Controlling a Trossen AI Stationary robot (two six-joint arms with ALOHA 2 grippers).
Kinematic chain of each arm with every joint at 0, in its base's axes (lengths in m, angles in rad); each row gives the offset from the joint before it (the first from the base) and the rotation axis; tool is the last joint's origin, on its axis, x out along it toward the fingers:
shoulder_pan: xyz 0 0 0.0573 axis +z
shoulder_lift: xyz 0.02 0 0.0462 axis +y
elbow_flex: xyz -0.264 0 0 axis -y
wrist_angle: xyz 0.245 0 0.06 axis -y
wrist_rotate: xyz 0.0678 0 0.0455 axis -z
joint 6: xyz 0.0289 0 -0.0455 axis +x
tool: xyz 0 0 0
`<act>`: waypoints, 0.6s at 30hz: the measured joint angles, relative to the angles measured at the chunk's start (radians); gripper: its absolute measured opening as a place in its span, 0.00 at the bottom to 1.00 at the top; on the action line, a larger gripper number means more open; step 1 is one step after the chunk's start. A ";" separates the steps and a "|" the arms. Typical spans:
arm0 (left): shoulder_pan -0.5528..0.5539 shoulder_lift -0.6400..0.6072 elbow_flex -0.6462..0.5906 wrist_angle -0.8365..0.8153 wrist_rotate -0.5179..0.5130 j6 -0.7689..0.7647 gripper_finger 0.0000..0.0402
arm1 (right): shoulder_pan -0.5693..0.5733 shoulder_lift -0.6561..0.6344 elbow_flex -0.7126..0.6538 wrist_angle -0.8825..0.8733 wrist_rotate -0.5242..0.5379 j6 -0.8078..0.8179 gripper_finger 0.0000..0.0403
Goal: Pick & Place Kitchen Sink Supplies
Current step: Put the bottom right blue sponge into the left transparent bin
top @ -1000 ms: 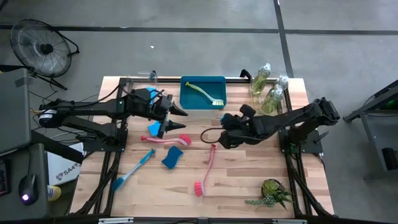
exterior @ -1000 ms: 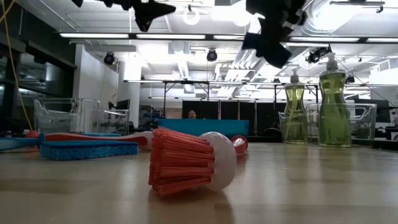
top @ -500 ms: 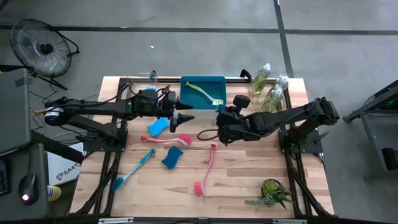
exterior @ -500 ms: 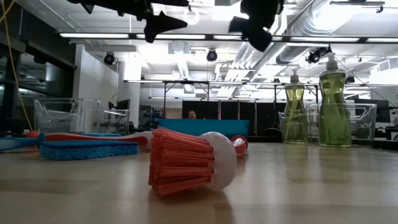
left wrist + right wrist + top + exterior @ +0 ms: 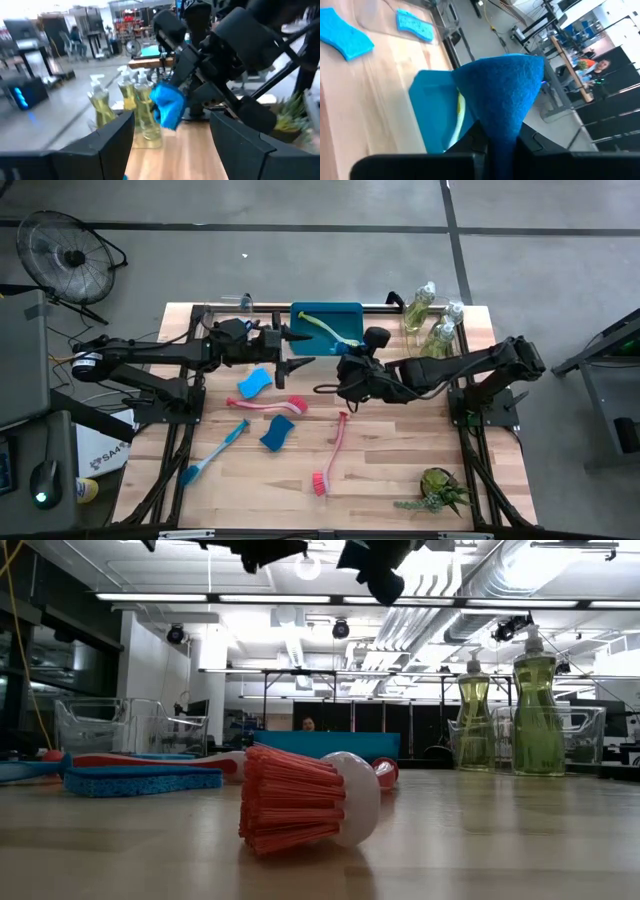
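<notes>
Right gripper [image 5: 345, 367] pinched shut on a small blue rectangular sponge [image 5: 502, 95], folded between the fingers; held in the air above the middle of the wooden desk [image 5: 400, 450], just near of the blue rectangular tray [image 5: 305, 340]. Same sponge seen from the left wrist as a crumpled blue lump [image 5: 168, 105] in the other arm's fingers.

Left gripper [image 5: 296, 349] raised off the desk, fingers [image 5: 112, 137] spread wide, nothing between them; hovering at the tray's left near corner, pointing towards the right gripper.

Yellow-green long-handled dish brush [image 5: 330, 329] lying inside the tray, at the far middle of the desk.

Second blue sponge [image 5: 254, 383] flat on the desk, left of centre. Third blue sponge [image 5: 278, 431] nearer. Pink-red dish brush [image 5: 268, 406] lying between those two. Another pink-red dish brush [image 5: 331, 455] near centre, bristle head nearest. Blue dish brush [image 5: 213, 453] at the near left.

Clear bottles of yellow-green liquid [image 5: 432, 318] standing upright at the far right corner.

Small spiky green plant [image 5: 437, 491] at the near right.
</notes>
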 joint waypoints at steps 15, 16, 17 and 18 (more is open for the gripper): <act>0.000 0.108 0.070 -0.008 -0.037 0.049 0.63 | -0.047 0.000 0.000 0.123 -0.062 0.005 0.07; 0.000 0.122 0.084 -0.023 -0.036 0.049 0.63 | -0.051 0.000 0.000 0.126 -0.063 0.006 0.07; 0.000 0.136 0.097 -0.037 -0.037 0.052 0.63 | -0.052 0.000 0.000 0.126 -0.063 0.006 0.07; 0.000 0.149 0.109 -0.040 -0.037 0.057 0.63 | -0.052 0.000 0.000 0.126 -0.064 0.006 0.07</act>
